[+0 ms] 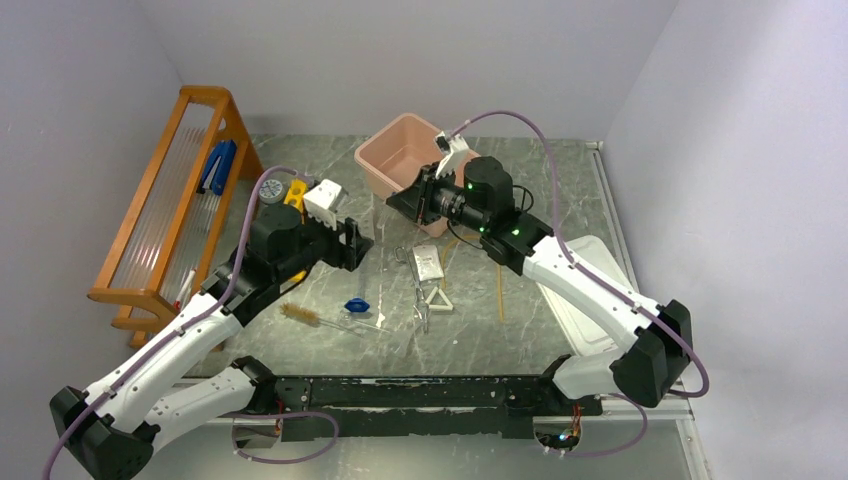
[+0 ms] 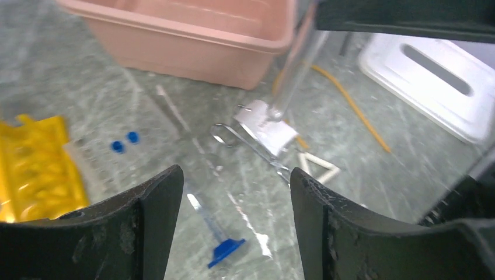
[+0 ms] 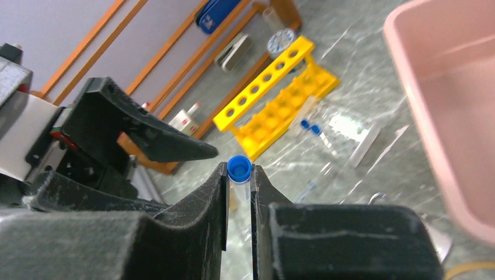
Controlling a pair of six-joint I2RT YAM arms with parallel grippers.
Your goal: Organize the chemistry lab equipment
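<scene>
My right gripper (image 3: pixel 239 167) is shut on a clear blue-capped tube (image 3: pixel 239 189), its cap sticking out past the fingertips. In the top view that gripper (image 1: pixel 405 200) hangs in front of the pink tub. The left gripper (image 2: pixel 236 178) stands open and holds nothing; it hovers (image 1: pixel 355 243) just left of the right one. From the left wrist the held tube (image 2: pixel 295 76) hangs under the right gripper. Another blue-capped tube (image 2: pixel 225 249) lies on the table below. Brush (image 1: pixel 300 314), tongs (image 1: pixel 418 290), white triangle (image 1: pixel 437 300), tan tubing (image 1: pixel 500 290) and yellow rack (image 1: pixel 294 192) are on the table.
The pink tub (image 1: pixel 400 150) stands at the back centre. A white lid (image 1: pixel 590 300) lies at the right under the right arm. A wooden rack (image 1: pixel 170 200) lines the left side. A white packet (image 1: pixel 427 262) rests by the tongs.
</scene>
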